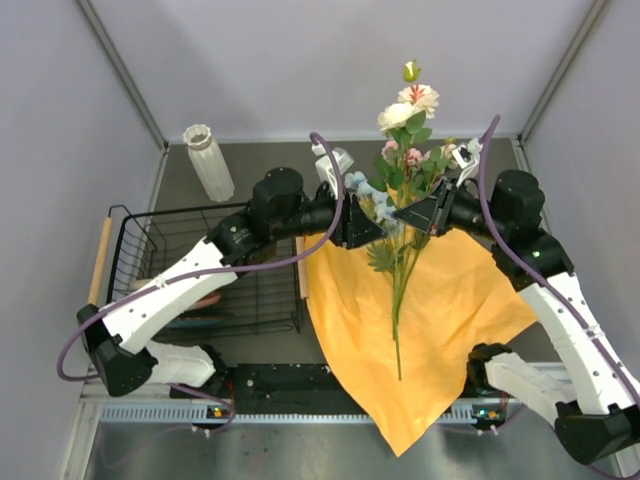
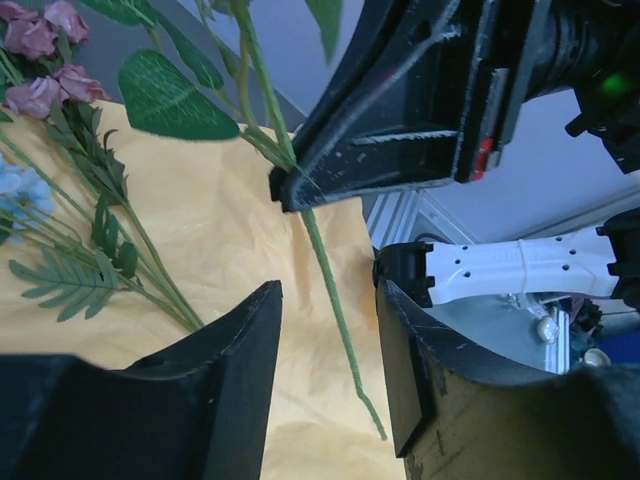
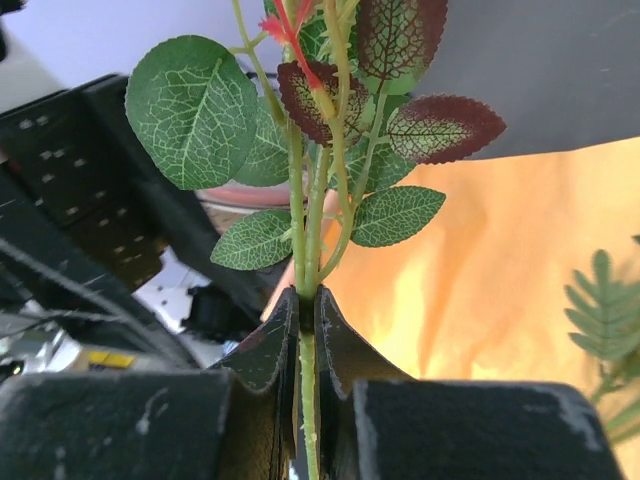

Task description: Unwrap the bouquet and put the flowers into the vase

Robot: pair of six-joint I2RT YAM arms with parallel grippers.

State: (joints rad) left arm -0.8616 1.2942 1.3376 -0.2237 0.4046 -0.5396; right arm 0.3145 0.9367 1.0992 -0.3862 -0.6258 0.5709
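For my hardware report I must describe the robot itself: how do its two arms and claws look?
The left arm and right arm have white link covers between rounded black joints. A purple cable loops along each. The left claw and right claw are matt black, with tapered wedge-like fingers flecked with pale scuffs.

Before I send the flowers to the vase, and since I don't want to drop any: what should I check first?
1. Wrap off: ok, the orange paper lies spread open under the flowers.
2. Right tool grip: ok, shut on one stem.
3. Every stem gripped: no; the others lie on the paper.
4. Left tool free: no, closing on the same stem.
5. Vase ready: ok, standing upright at the far left.
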